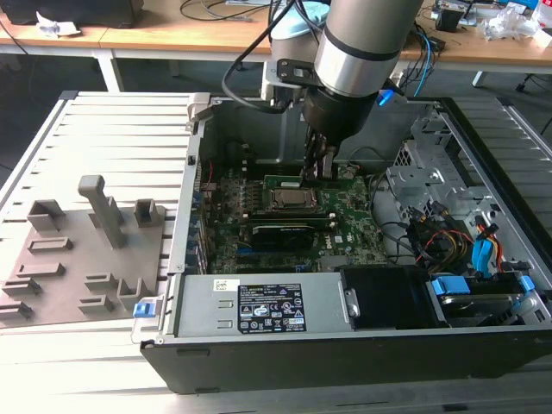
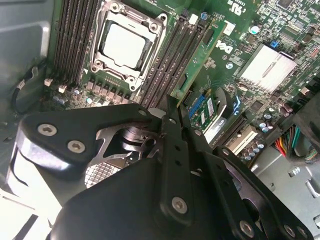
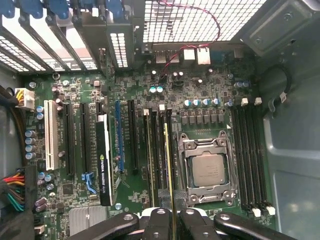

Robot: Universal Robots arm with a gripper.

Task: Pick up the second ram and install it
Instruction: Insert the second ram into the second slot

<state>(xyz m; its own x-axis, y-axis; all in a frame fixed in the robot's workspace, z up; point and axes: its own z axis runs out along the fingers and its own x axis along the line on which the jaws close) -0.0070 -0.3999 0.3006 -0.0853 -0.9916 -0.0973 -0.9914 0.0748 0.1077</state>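
The claw [image 1: 317, 169] is inside the open computer case [image 1: 483, 155], closed narrowly on the second ram [image 3: 169, 165], which it holds on edge above the memory slots [image 3: 156, 150] on the motherboard [image 1: 345, 216]. The CPU socket [image 3: 208, 170] lies just beside the claw, with more memory slots beyond it. In the first wrist view the stick's near end disappears between the fingers [image 3: 159, 220]. In the second wrist view the claw's black linkage covers much of the board, and the stick is not seated.

Open computer case [image 1: 483, 259], grey fixture blocks [image 1: 103, 211] beside it
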